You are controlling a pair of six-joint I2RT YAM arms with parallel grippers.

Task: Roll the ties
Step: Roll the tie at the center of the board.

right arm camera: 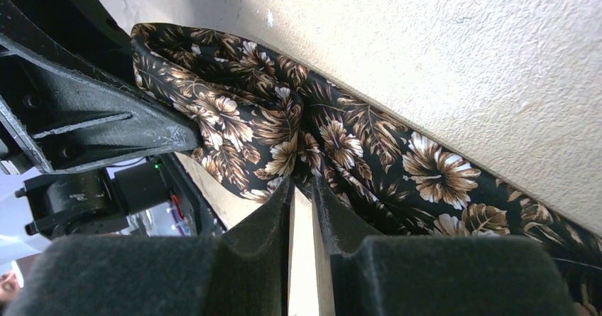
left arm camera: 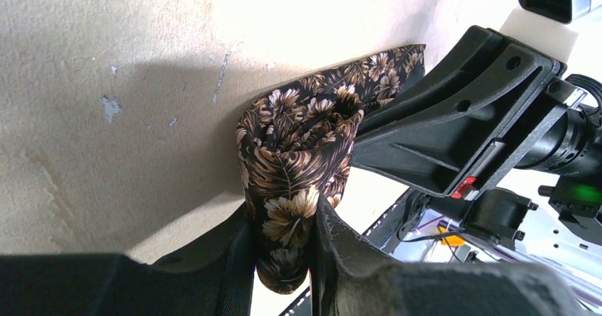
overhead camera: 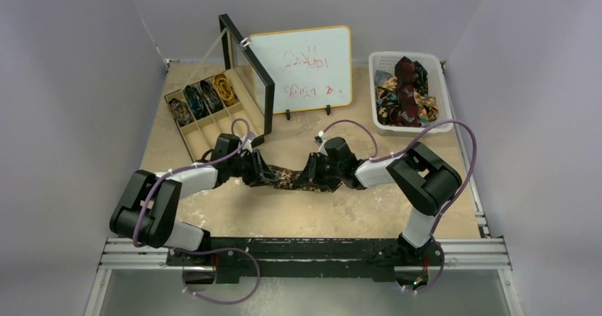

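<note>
Your left jaws clamp the coiled end of the brown-gold leaf-print tie point(left arm camera: 298, 153). Your right jaws pinch its bunched fabric just beside, mid-tabletop point(overhead camera: 284, 216), the strip trailing flat.

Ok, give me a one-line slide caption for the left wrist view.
Left gripper clamps a partly rolled brown floral tie over the beige tabletop.

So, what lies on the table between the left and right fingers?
A brown flowered tie, running from one pair to the other; the top view shows it.
</note>
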